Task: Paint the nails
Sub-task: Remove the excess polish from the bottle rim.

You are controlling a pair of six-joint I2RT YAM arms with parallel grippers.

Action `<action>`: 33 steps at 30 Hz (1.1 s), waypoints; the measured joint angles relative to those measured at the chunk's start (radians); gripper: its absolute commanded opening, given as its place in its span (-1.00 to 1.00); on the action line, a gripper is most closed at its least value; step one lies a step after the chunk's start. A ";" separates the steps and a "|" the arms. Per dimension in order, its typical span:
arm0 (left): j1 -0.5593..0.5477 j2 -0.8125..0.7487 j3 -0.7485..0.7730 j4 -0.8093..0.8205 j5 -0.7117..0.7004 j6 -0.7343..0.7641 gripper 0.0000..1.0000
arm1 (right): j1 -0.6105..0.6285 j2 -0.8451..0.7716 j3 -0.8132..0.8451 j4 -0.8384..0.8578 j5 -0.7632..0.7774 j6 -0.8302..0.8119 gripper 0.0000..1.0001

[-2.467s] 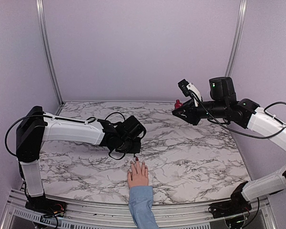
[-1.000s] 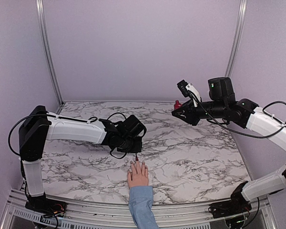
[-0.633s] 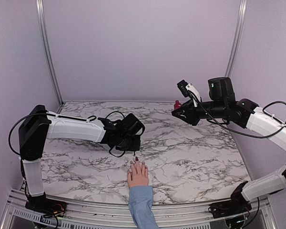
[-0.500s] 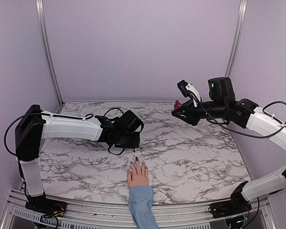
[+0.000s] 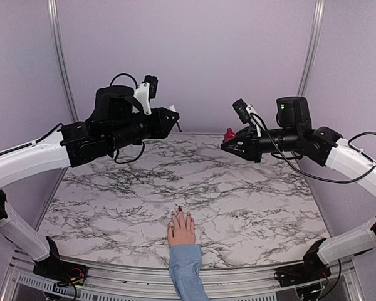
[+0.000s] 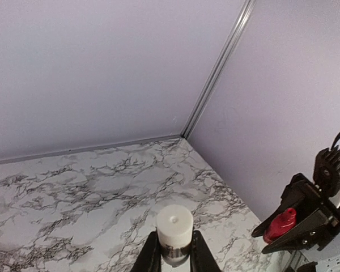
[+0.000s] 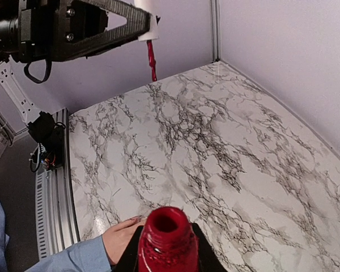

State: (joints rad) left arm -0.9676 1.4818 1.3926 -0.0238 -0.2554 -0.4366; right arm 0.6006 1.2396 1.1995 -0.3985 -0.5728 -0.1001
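A pale pink hand [image 5: 182, 229] in a light blue sleeve [image 5: 187, 271] lies flat at the table's near edge. Of the nails, one fingertip [image 5: 179, 209] shows dark red; the others are too small to judge. My left gripper [image 5: 170, 119] is raised high at the back, shut on the white cap [image 6: 174, 225], and a red brush [image 7: 152, 59] hangs below it. Facing it from the right, my right gripper [image 5: 229, 143] is shut on the open dark red polish bottle [image 7: 167, 238], neck up. The bottle [image 6: 280, 224] also shows in the left wrist view.
The white marble table [image 5: 257, 200] is walled by lilac panels at the back and both sides, with metal posts [image 5: 57, 63] in the corners. A metal rail [image 5: 113, 276] runs along the near edge.
My left arm has lifted from low beside the hand to high at the back, its gripper now pointing at the bottle. The right gripper has shifted slightly left. The hand stays still.
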 measured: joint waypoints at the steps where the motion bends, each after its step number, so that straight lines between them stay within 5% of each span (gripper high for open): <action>1: 0.000 -0.014 0.000 0.031 0.021 0.023 -0.92 | 0.000 0.000 0.006 0.002 -0.022 0.000 -1.00; 18: -0.141 -0.006 0.149 0.148 0.300 0.436 -1.00 | 0.070 0.071 0.130 -0.050 -0.212 -0.004 -1.00; 33: -0.192 0.023 0.135 0.133 0.256 0.616 -1.00 | 0.114 0.088 0.159 -0.136 -0.225 -0.062 -1.00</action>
State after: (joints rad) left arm -1.1595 1.5043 1.5280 0.1089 0.0006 0.1795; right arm 0.7147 1.3273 1.3590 -0.5346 -0.7982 -0.1623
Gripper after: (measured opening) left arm 0.146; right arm 0.194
